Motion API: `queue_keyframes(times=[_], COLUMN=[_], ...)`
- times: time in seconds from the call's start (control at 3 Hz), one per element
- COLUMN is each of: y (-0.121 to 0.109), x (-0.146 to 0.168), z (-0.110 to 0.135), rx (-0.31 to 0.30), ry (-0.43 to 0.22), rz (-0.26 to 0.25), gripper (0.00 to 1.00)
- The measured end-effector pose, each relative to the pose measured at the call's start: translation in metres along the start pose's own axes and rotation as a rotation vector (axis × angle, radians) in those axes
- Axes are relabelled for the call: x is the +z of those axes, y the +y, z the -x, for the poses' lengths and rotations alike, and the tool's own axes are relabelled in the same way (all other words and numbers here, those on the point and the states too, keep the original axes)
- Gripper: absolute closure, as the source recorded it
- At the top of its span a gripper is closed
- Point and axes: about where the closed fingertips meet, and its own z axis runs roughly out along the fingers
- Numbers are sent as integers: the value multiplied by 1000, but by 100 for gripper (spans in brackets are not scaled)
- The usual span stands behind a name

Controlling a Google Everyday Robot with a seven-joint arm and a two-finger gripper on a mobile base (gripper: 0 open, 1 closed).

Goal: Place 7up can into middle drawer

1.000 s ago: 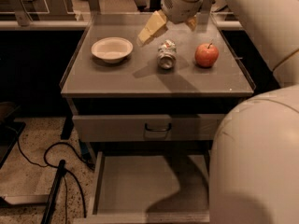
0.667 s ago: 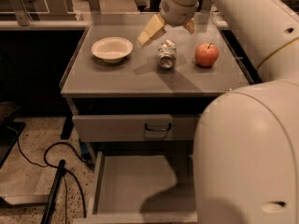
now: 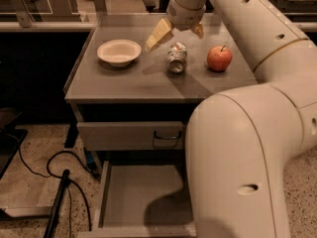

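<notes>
Grey cabinet top (image 3: pixel 124 86): 7up can (image 3: pixel 177 57) between white bowl (image 3: pixel 119 52) and red apple (image 3: pixel 219 58). Arm arches over from right; gripper (image 3: pixel 178 32) just above can, fingers spread, grasping nothing. Middle drawer (image 3: pixel 133 197) open below.

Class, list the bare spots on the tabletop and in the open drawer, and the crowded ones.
Free: tabletop front strip before bowl, 7up can and apple; middle drawer floor. Crowded: back row, open gripper above the can.

Claw (image 3: pixel 178 33), apparently spread wide, just above 7up can (image 3: pixel 177 57) on cabinet top (image 3: pixel 124 86).
</notes>
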Motion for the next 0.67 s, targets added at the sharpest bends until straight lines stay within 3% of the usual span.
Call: queue_keyframes(times=[0.67], y=[-13], x=[28], z=[9], rx=[17], ry=[22], rz=[-9], gripper=[0])
